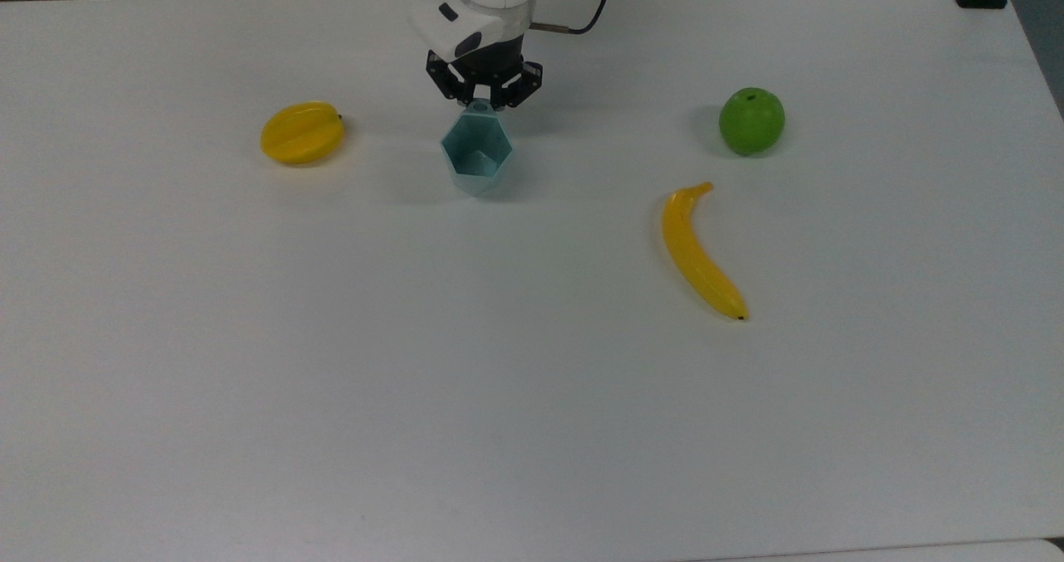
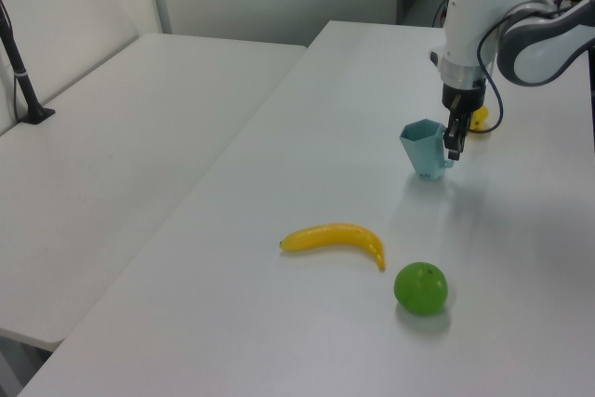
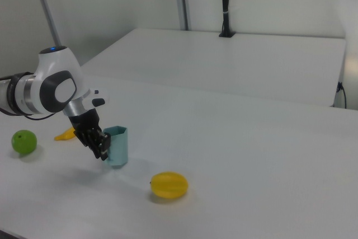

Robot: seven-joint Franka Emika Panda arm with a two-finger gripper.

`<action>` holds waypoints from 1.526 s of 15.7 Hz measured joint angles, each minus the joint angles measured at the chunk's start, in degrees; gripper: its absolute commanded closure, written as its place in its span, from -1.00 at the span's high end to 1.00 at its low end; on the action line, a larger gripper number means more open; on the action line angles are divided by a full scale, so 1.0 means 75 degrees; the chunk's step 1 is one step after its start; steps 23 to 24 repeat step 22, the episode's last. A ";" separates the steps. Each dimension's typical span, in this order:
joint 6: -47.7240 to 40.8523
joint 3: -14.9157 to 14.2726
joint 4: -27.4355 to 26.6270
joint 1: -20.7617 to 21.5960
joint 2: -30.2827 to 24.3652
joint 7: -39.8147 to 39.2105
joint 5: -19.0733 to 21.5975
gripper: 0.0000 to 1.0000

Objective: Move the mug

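The mug (image 1: 475, 156), clamped by its tab handle in our jaws, sits upright between the yellow star fruit (image 1: 302, 132) and green apple (image 1: 751, 120), at or just above the surface (image 1: 532, 396), so we should lower gently before releasing.

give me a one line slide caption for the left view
Panda claw grips the teal mug by its handle, beyond a banana and green apple.

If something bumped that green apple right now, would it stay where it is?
Probably not. The green apple looks round and sits alone on the smooth white table, so a nudge would likely set it rolling. Its glossy skin suggests it could also slip in a pinch grip.
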 measured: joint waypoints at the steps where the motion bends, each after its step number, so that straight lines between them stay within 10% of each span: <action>1: 0.0000 0.0000 -0.0027 0.0022 0.0002 0.0022 0.0000 1.00; 8: -0.1212 0.0001 0.0292 0.0078 -0.0028 0.0053 -0.0013 1.00; 17: -0.4243 -0.0197 0.3960 -0.0186 -0.0194 -0.1054 0.0535 1.00; 24: -0.5333 -0.0353 0.4968 -0.0531 -0.0231 -0.1408 0.0714 1.00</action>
